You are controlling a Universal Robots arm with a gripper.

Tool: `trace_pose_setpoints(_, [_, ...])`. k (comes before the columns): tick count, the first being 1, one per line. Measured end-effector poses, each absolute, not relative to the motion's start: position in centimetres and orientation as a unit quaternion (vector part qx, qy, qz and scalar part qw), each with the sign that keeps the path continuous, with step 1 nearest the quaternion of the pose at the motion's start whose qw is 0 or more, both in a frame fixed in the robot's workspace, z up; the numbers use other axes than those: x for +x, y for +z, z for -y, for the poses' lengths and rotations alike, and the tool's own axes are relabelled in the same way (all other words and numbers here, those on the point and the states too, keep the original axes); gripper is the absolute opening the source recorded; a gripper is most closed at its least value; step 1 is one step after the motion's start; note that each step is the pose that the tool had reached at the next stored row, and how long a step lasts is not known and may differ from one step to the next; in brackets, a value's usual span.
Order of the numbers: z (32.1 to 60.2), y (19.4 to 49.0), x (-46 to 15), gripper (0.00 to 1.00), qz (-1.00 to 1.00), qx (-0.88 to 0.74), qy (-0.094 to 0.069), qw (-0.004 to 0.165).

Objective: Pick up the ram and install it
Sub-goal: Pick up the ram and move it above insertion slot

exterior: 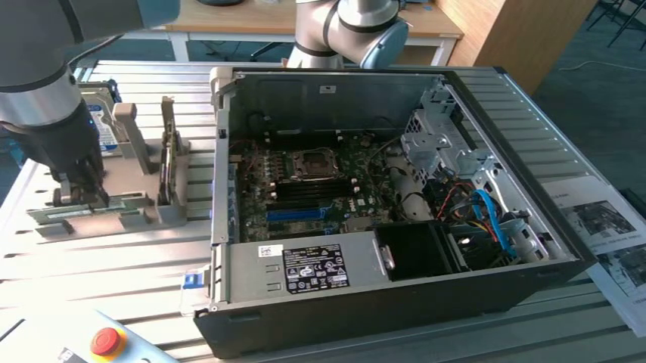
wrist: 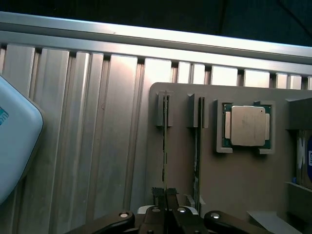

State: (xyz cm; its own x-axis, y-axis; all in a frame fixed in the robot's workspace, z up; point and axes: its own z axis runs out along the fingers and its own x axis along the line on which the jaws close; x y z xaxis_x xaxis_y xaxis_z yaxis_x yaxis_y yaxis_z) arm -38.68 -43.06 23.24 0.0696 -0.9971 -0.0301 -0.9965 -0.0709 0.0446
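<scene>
Two rams stand on edge in slots of a grey holder [wrist: 234,180]. My gripper [wrist: 165,194] is shut on the thin edge of one ram [wrist: 165,146], which still sits in its slot. The second ram [wrist: 196,146] stands in the neighbouring slot, apart from my fingers. In the exterior view my gripper [exterior: 86,193] reaches down onto the holder [exterior: 151,189] at the exterior view's left, beside the open computer case [exterior: 404,249]. The motherboard's memory slots [exterior: 302,198] lie inside the case.
A square silver processor [wrist: 247,126] rests in a recess of the holder beside the rams. A hard drive [exterior: 101,121] stands at the holder's far end. A white box with a red stop button [exterior: 106,340] lies near the front, and papers [exterior: 606,227] lie at the exterior view's right.
</scene>
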Motion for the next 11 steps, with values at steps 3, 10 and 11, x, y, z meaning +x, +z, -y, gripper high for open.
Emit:
trace_pose_setpoints(3, [43.1,24.1,-38.7,0.12,0.682,0.731,-0.026,0.006])
trace_pose_setpoints(10, [43.1,26.2,-38.7,0.12,0.682,0.731,-0.026,0.006])
trace_pose_setpoints(11, [43.1,26.6,-38.7,0.12,0.682,0.731,-0.026,0.006])
